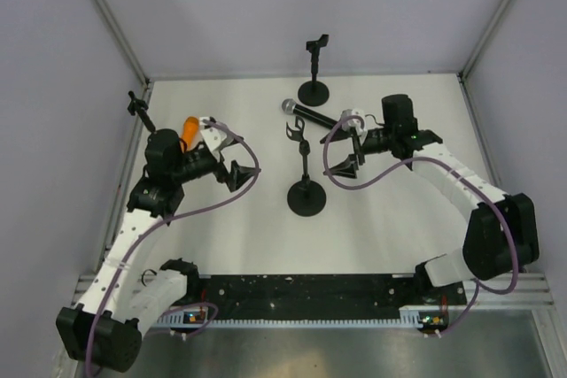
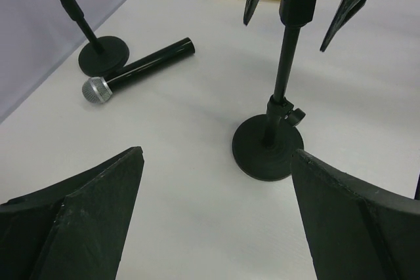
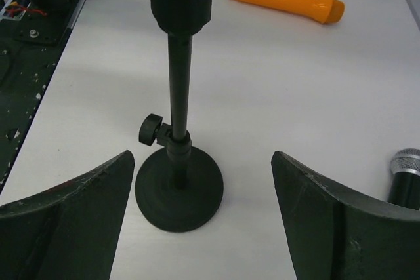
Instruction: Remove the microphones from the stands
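Observation:
The black microphone (image 1: 310, 115) with a silver head lies flat on the table, apart from every stand; it also shows in the left wrist view (image 2: 141, 70), and its head shows at the right wrist view's edge (image 3: 407, 162). The middle stand (image 1: 306, 192) is upright with nothing in its clip; its base is also seen as a black disc (image 2: 268, 147) (image 3: 178, 188). My left gripper (image 1: 237, 174) (image 2: 216, 155) is open, left of this stand. My right gripper (image 1: 350, 143) (image 3: 203, 155) is open on the stand's right, close to the microphone's tail end.
A second stand (image 1: 314, 90) is at the back, just behind the microphone's head. A third stand (image 1: 137, 111) is at the far left edge. An orange cylinder (image 1: 189, 133) (image 3: 285, 1) lies beside my left arm. Grey walls close in the table.

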